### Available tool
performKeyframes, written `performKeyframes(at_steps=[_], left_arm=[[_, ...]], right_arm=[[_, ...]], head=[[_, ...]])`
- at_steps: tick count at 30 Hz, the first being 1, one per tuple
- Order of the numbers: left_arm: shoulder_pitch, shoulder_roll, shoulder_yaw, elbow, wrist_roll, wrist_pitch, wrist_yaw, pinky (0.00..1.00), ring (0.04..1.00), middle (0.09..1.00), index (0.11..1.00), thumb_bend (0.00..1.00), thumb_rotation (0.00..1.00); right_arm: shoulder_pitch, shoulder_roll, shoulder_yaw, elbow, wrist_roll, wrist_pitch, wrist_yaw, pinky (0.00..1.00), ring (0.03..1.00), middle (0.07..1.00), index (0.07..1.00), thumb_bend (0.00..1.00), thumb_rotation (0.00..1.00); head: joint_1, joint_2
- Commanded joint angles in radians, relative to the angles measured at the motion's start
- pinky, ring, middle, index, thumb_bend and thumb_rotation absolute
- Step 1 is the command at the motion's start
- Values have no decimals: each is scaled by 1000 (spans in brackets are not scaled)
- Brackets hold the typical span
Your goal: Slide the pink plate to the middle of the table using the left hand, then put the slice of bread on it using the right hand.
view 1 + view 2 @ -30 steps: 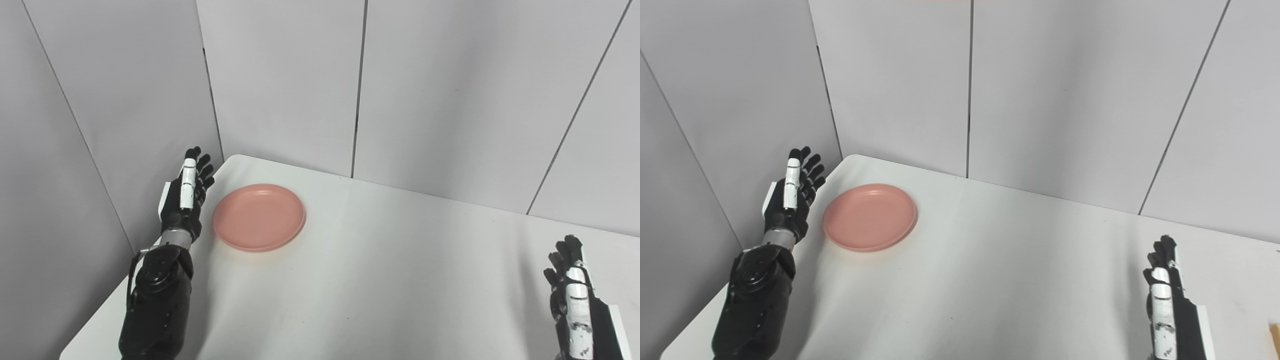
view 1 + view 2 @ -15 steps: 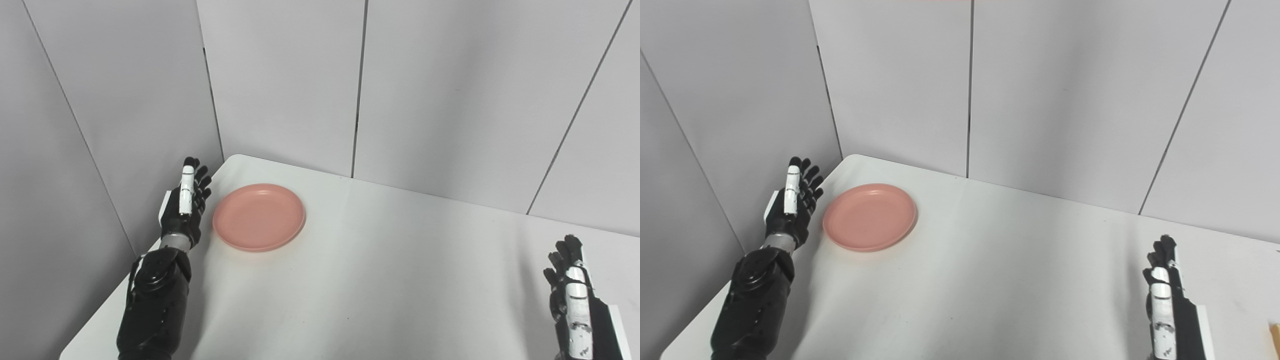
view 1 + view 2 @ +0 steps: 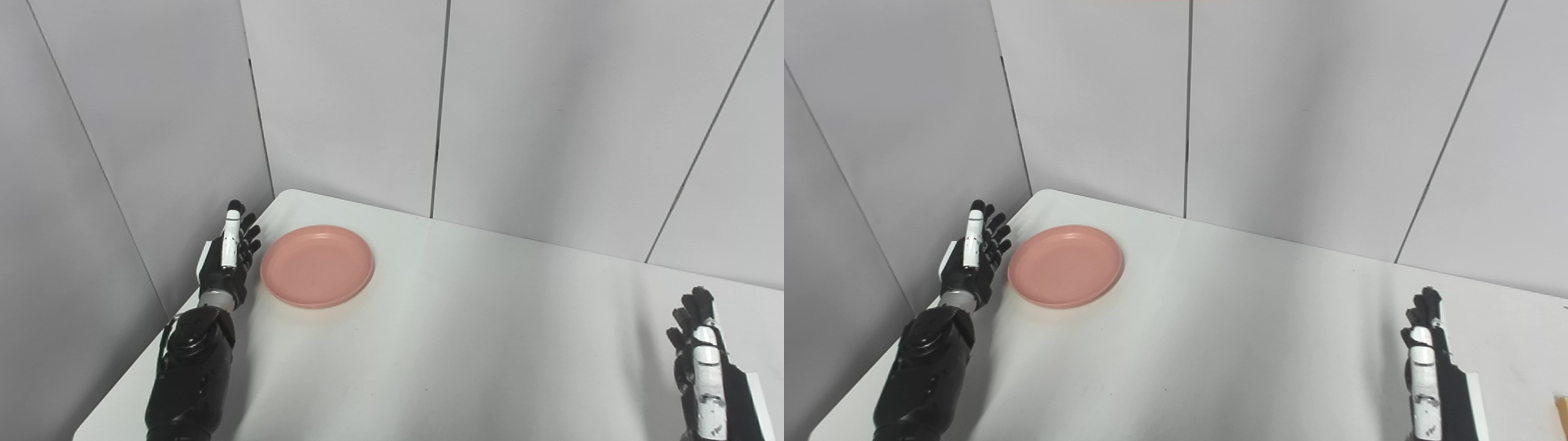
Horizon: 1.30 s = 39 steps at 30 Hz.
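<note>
The left robot hand [image 3: 228, 260] stands edge-on just beside the pink plate [image 3: 317, 265], fingers spread and empty, seemingly poised to push it rightward across the bare bench [image 3: 465, 343] (nothing blocks the path). The right robot hand [image 3: 704, 361] waits open, empty; a sliver at the right edge may be the bread [image 3: 1562, 413].

Round pink plastic-looking plate [image 3: 317, 265]: smooth, soft satin sheen, no pattern. White table top [image 3: 465, 331]: smooth, matt to faintly glossy, a few tiny dark specks; grey wall panels [image 3: 343, 98] behind are flat and matt. Left hand [image 3: 227, 257] and right hand [image 3: 704, 367]: black hard-plastic look with glossy white inserts, a brushed metal ring at the left wrist.
</note>
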Motion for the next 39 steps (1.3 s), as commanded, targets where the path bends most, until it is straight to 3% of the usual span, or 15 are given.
performKeyframes(at_steps=[1,5,13,21,27,33,39], left_arm=[[-38,14,-8,-15,13,-30,11,953,942,945,944,728,961],[-29,-3,-32,-29,16,-15,-1,952,945,943,941,714,971],[-5,-42,-140,-62,16,3,-71,957,964,967,975,746,969],[23,-88,-205,-111,7,38,-98,945,950,946,942,752,973],[45,-116,-258,-166,22,63,-107,934,941,937,945,764,950],[48,-161,-300,-224,21,132,-105,933,943,937,938,740,941],[27,-189,-349,-185,31,112,-147,969,960,954,959,724,976]], right_arm=[[-26,5,-4,-43,9,2,0,1000,1000,1000,1000,126,1000],[-28,1,-2,-47,10,6,3,1000,1000,1000,1000,124,1000],[-28,3,-5,-49,17,4,1,1000,1000,1000,1000,125,1000],[-27,0,-5,-46,34,0,9,1000,1000,1000,1000,132,1000],[-23,11,-6,-39,28,-4,-6,1000,1000,1000,1000,152,1000],[-20,11,-2,3,8,-45,-7,1000,1000,1000,1000,205,1000],[-15,20,5,33,3,-78,-6,1000,995,1000,1000,272,1000]], head=[[-2,1],[-2,4],[-14,15],[-45,32],[-87,46],[-141,56],[-221,74]])
